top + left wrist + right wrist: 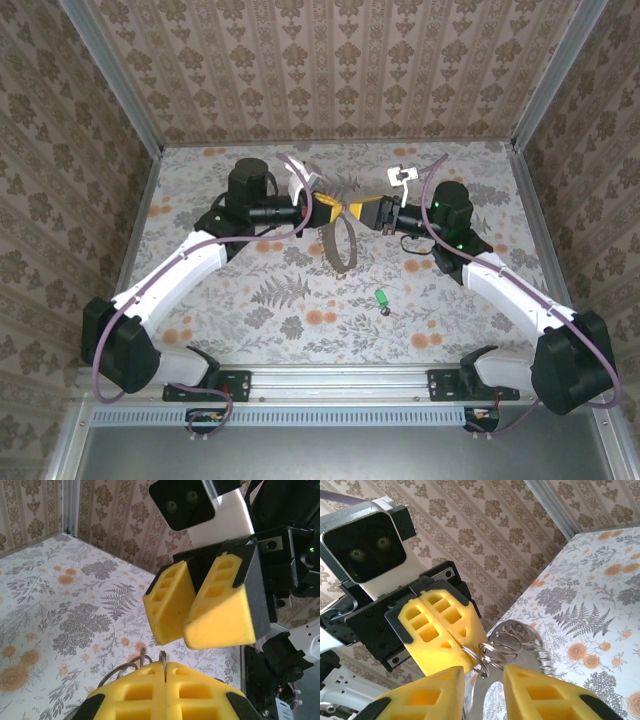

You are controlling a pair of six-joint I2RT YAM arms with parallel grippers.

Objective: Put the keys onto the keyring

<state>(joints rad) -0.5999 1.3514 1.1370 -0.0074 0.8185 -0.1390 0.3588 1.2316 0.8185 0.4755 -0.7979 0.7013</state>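
Observation:
The keyring (341, 246), a thin dark-tan hoop, hangs above the table's middle between the two grippers. My left gripper (327, 207) is shut on one of the small silver split rings (165, 658) at its top, pinched in the seam between the yellow pads. The right gripper (483, 676) faces it tip to tip. It stands open with a narrow gap, and the split rings (496, 646) lie in that gap untouched. The hoop's band (538, 647) curves down behind them. One key (381, 298), with a green head, lies on the table nearer the front, apart from both grippers.
A small white bracket is mounted on the right arm's wrist, above the floral table (250, 300). Patterned walls stand at the back and on both sides. A metal rail (330, 382) runs along the near edge.

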